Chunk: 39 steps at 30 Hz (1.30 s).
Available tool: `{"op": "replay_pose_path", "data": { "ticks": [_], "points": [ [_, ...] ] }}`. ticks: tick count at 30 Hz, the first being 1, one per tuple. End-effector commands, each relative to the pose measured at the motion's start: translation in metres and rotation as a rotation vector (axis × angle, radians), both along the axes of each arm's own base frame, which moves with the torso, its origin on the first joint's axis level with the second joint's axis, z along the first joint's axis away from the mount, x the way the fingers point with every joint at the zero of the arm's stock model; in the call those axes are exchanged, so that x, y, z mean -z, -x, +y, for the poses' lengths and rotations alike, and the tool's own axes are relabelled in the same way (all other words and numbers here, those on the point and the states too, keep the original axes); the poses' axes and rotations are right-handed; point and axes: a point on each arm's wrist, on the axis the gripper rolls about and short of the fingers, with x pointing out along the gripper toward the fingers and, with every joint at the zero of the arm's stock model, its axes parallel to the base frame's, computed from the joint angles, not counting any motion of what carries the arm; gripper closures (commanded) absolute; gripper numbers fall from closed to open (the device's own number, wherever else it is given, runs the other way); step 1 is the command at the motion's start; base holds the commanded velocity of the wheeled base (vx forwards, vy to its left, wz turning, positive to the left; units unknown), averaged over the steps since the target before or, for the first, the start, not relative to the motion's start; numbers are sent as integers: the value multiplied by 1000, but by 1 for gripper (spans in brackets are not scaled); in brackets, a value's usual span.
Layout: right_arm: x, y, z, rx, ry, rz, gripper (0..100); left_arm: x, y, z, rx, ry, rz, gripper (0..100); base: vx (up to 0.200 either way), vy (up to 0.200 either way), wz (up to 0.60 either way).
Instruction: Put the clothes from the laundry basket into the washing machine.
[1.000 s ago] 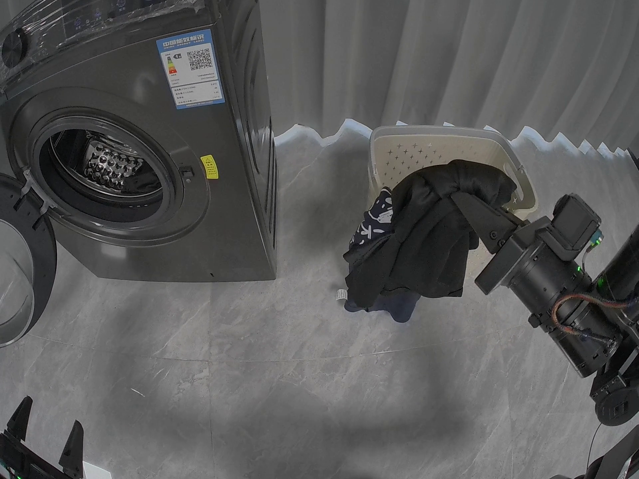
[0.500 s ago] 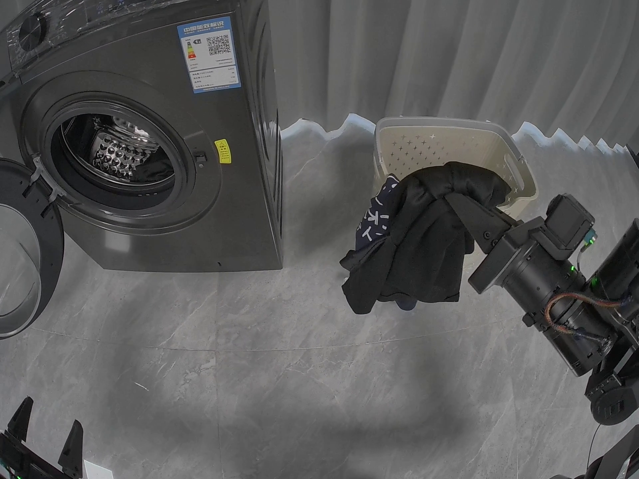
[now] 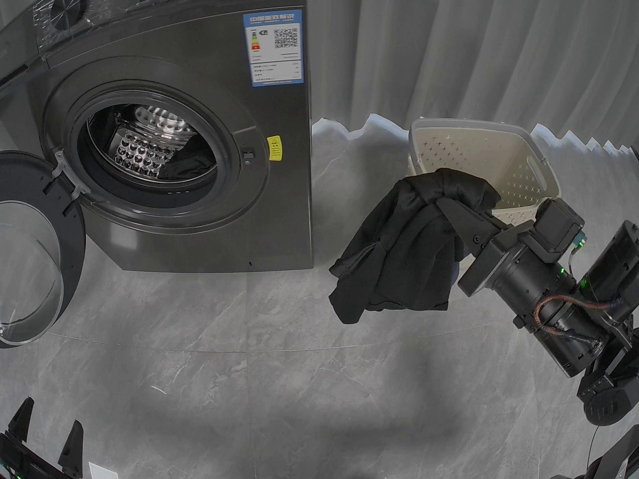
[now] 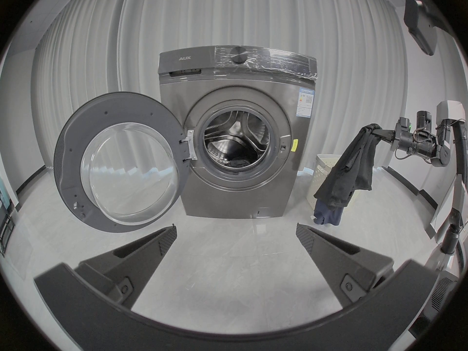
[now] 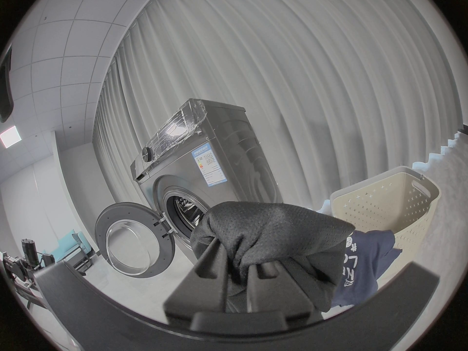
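Observation:
My right gripper (image 3: 444, 205) is shut on a black garment (image 3: 399, 254), which hangs in the air left of the cream laundry basket (image 3: 466, 126) and right of the grey washing machine (image 3: 279, 187). In the right wrist view the gripper (image 5: 243, 269) pinches the black cloth (image 5: 273, 230), and a navy garment with white print (image 5: 365, 264) hangs just beyond it by the basket (image 5: 385, 196). I cannot tell whether the navy piece is caught up with the black one. The machine's door (image 3: 33, 261) stands wide open, with dark cloth (image 3: 190, 166) in the drum. My left gripper (image 3: 45, 428) is open, low at the near left.
Grey tiled floor (image 3: 266, 380) lies free between me and the machine. The open door (image 4: 122, 162) swings out on the machine's left side. White curtains (image 3: 466, 41) hang behind the machine and basket.
My whole body has moved, so machine and basket sit further right in the picture. The black garment has come away from the basket towards the machine; the navy piece is now hidden behind it.

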Motion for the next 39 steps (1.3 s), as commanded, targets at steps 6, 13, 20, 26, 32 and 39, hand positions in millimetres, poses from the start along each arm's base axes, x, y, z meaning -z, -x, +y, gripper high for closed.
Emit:
{"op": "replay_pose_path", "data": {
  "ticks": [6,13,20,26,32,39],
  "points": [
    [2,1,-1,3,6,6,100,5,0,0,-1,2,0,0,0,200,0],
    [0,1,-2,4,1,2,100,5,0,0,-2,3,0,0,0,200,0],
    [1,2,-2,4,5,5,100,5,0,0,-1,5,-1,0,0,200,0],
    [1,1,-2,6,4,6,100,5,0,0,-1,6,0,0,0,200,0],
    [1,-1,-3,15,5,7,100,5,0,0,-2,5,0,0,0,33,0],
    [2,-1,-4,18,7,9,100,5,0,0,-1,3,0,0,0,0,0]
  ]
}}
